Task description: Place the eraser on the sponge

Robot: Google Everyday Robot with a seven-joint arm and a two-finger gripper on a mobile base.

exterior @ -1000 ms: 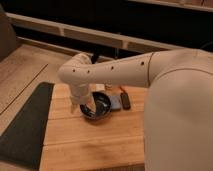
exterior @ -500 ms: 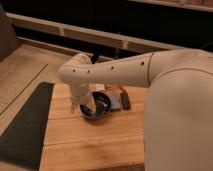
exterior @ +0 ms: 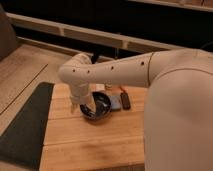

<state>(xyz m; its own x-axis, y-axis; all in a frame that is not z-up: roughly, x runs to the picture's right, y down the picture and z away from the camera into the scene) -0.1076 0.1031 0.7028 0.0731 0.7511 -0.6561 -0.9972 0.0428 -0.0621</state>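
Gripper (exterior: 86,108) is high above the near rim of the black bowl (exterior: 98,107); it's part open; can't tell whether it holds anything. Eraser (exterior: 125,100) lies on the wooden table (exterior: 90,145) beyond the bowl from the gripper, just beside the sponge (exterior: 116,103), not on it. Looks like the reach step. Next: clear the bowl, then 1 grasp across the eraser's narrow side.

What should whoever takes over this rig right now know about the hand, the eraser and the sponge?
The hand is high above the rim of the black bowl, away from the eraser.
The eraser lies on the wooden table beside the sponge, which sits between it and the bowl.
Done: nothing; the eraser is not on the sponge.
Left: reach the eraser, grasp it, lift it, set it on the sponge.
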